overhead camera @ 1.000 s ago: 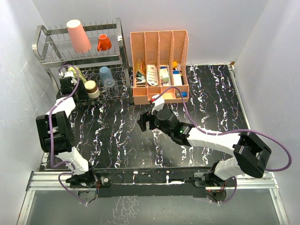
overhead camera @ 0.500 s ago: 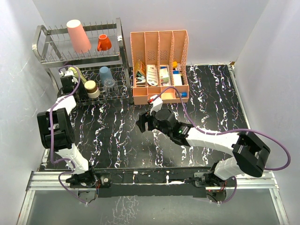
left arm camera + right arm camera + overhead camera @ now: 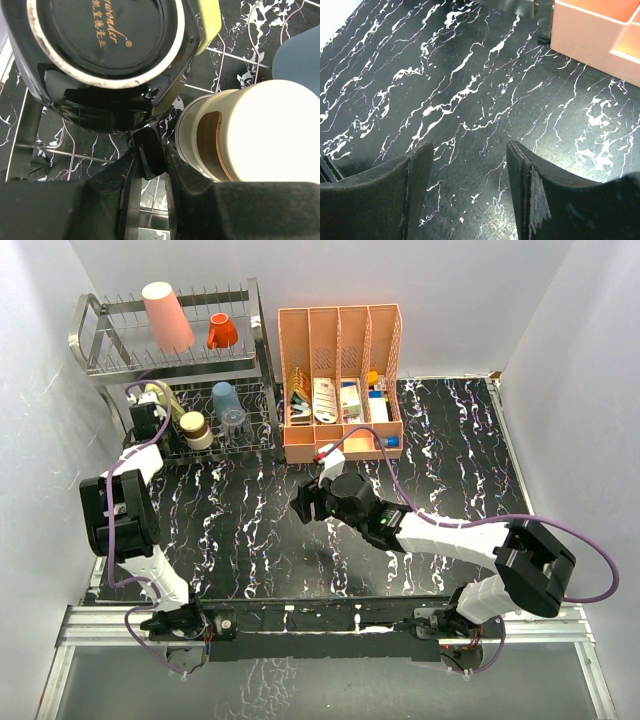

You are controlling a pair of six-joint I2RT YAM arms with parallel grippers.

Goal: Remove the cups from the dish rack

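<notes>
In the left wrist view my left gripper [image 3: 150, 162] is shut on the handle of the upside-down black mug [image 3: 105, 50] on the lower tier of the dish rack [image 3: 262, 350]. Beside it stand the cream-lidded jar with a brown band, part of the pale yellow mug [image 3: 209, 22] and the blue cup [image 3: 300, 60]. From above, the left gripper [image 3: 150, 420] covers the black mug. The pink tumbler [image 3: 166, 316] and the orange cup [image 3: 222, 332] sit on the upper tier. The blue cup [image 3: 224, 397] and the clear glass [image 3: 234, 421] stand below. My right gripper [image 3: 305, 502] is open over the table, with nothing in it.
A peach plastic organizer [image 3: 340, 380] with small items stands right of the rack, its corner [image 3: 600, 35] near the right gripper. The black marbled tabletop [image 3: 250, 530] lies in front of the rack. White walls close in on the left, back and right.
My left gripper has closed on the black mug's handle. The right gripper's fingers have come somewhat closer together, and it has moved slightly.
</notes>
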